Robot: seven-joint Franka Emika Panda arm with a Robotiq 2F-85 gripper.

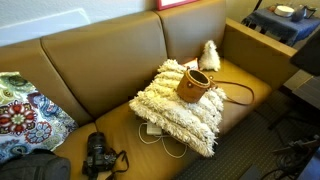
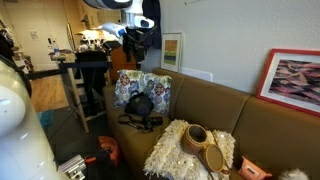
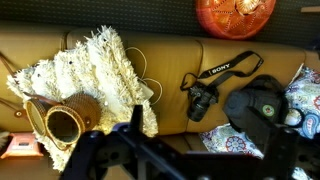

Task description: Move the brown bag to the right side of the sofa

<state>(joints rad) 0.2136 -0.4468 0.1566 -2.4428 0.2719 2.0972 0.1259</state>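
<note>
The brown bag (image 1: 196,86) is a small tan bucket bag that lies tilted on a shaggy cream pillow (image 1: 180,112) on the right half of the sofa (image 1: 100,75). Its thin strap trails toward the sofa's right arm. It also shows in an exterior view (image 2: 197,138) and in the wrist view (image 3: 66,122), with its round dark opening facing the camera. My gripper (image 2: 140,40) hangs high above the sofa, far from the bag. In the wrist view its dark fingers (image 3: 190,150) look spread and hold nothing.
A black camera (image 1: 98,155) lies on the seat left of the pillow, with a white cable beside it. A floral pillow (image 1: 25,115) and a black pouch (image 3: 262,105) sit at the left end. A small white fluffy toy (image 1: 209,55) is behind the bag. A side table (image 1: 280,22) stands past the right arm.
</note>
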